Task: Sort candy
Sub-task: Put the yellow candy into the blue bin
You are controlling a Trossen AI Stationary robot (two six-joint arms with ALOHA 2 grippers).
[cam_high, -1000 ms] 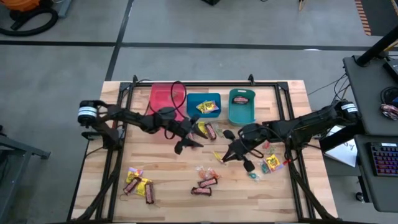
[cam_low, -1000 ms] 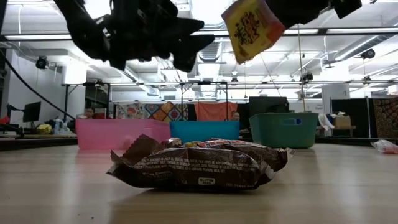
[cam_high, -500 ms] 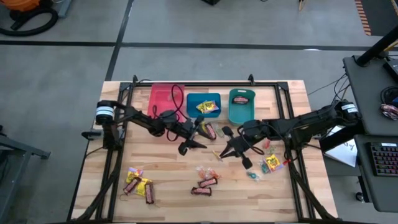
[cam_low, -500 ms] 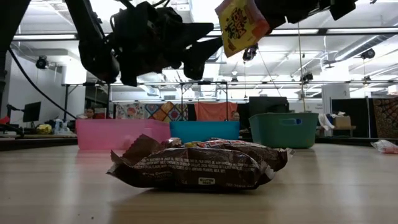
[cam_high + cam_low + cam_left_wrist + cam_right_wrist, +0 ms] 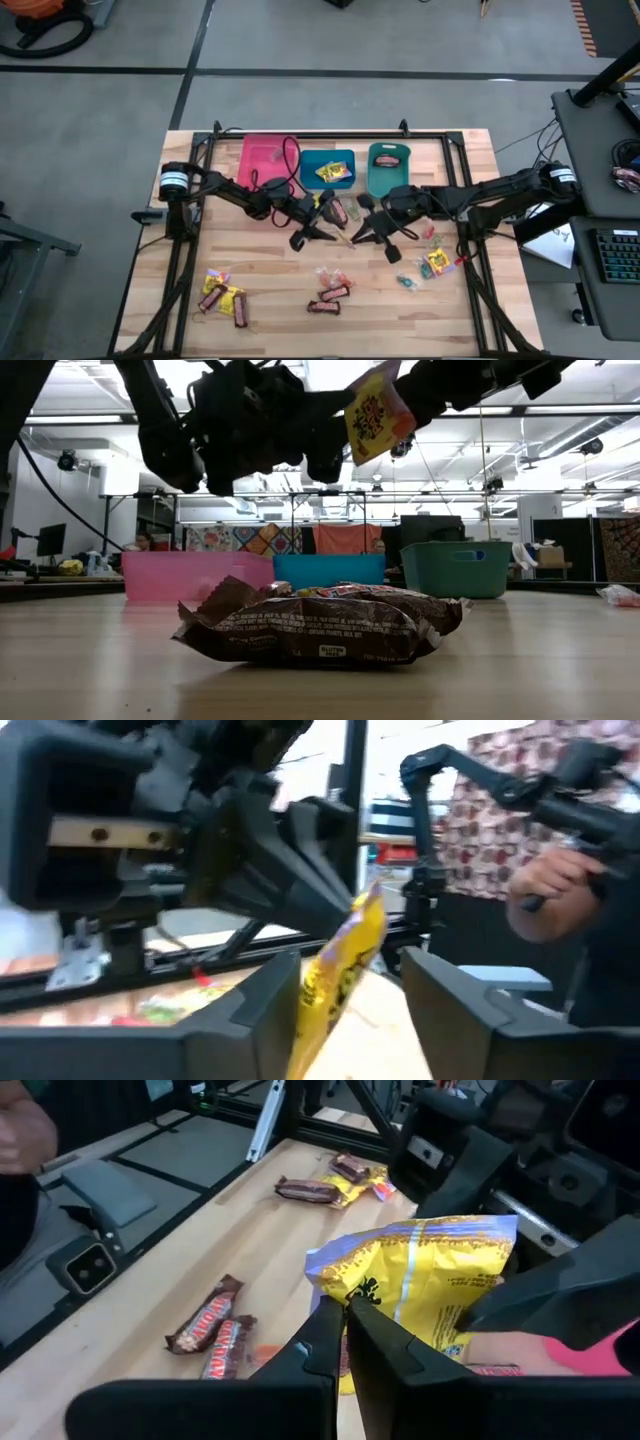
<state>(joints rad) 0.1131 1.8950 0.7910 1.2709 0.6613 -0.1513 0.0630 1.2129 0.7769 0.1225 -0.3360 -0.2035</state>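
Observation:
A yellow candy packet point(image 5: 374, 415) hangs in the air over the middle of the table, with my right gripper point(image 5: 363, 232) shut on it. My left gripper point(image 5: 323, 228) has come in from the left and stands open; its two fingers point(image 5: 262, 1005) flank the packet point(image 5: 340, 970) with a gap on each side. More candy lies on the wood: yellow packets and dark bars at the near left point(image 5: 222, 295), bars in the near middle point(image 5: 330, 292), mixed pieces at the right point(image 5: 435, 262). My right gripper pinches the yellow packet by one edge point(image 5: 352, 1312) between its two shut fingers. The fingers come about level from the table's right side. The packet sticks out beyond the fingertips, lifted clear of the table.
Three bins stand in a row at the far edge: pink point(image 5: 262, 158), blue point(image 5: 328, 170) holding yellow candy, teal point(image 5: 388, 172) holding a dark bar. Dark bars point(image 5: 338, 211) lie just before the blue bin. A person's hand point(image 5: 555, 885) shows beyond the table.
My right gripper has carried the yellow packet toward the table's far edge, still in the air. My left gripper has gone toward the table's right and a little down, and its fingers now stand on either side of the packet.

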